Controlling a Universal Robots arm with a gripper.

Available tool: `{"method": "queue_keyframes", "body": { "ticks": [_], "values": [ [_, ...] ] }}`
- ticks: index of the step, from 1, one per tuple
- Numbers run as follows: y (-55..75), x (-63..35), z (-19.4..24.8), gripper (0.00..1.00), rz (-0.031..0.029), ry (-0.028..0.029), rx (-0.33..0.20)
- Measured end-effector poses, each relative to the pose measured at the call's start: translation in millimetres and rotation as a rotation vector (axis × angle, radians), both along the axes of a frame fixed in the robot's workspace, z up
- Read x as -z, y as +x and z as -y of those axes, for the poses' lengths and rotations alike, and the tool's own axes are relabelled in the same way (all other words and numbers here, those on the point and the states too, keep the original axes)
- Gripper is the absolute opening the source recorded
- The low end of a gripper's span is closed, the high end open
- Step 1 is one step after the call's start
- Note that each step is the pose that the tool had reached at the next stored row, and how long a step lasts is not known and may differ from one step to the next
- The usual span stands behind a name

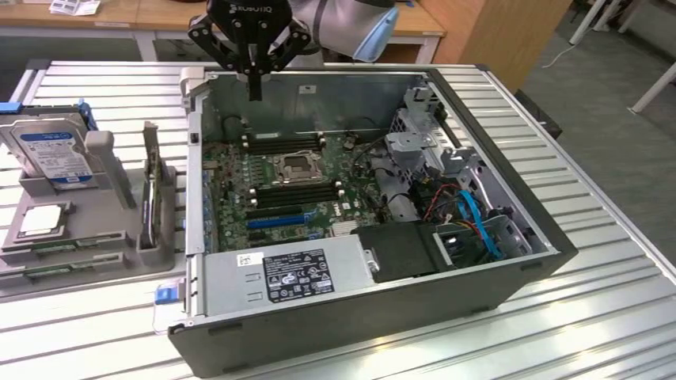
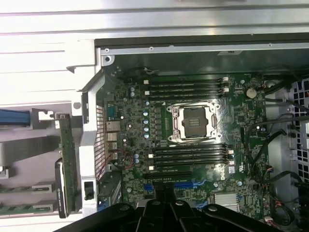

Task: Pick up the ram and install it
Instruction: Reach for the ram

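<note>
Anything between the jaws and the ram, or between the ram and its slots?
Nothing covers the ram, standing on edge in the grey tray outside the case. On a straight line from the gripper, shut above the case, stand the side wall and an upright card. The black slots by the socket look empty, open from above.

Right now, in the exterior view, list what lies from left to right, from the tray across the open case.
Hard drive → upright card → empty CPU socket → blue cables.
</note>
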State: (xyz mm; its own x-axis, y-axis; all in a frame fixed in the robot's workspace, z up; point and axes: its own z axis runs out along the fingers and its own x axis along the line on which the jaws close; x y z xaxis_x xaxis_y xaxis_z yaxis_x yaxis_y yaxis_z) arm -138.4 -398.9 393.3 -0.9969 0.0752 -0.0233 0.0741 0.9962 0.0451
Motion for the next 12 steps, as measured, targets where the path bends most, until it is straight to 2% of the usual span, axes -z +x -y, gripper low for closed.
{"method": "queue_keyframes", "body": {
  "ticks": [12],
  "values": [
    [-17.4, 0.0, 0.0, 0.10, 0.0000, 0.0000, 0.000]
  ]
}}
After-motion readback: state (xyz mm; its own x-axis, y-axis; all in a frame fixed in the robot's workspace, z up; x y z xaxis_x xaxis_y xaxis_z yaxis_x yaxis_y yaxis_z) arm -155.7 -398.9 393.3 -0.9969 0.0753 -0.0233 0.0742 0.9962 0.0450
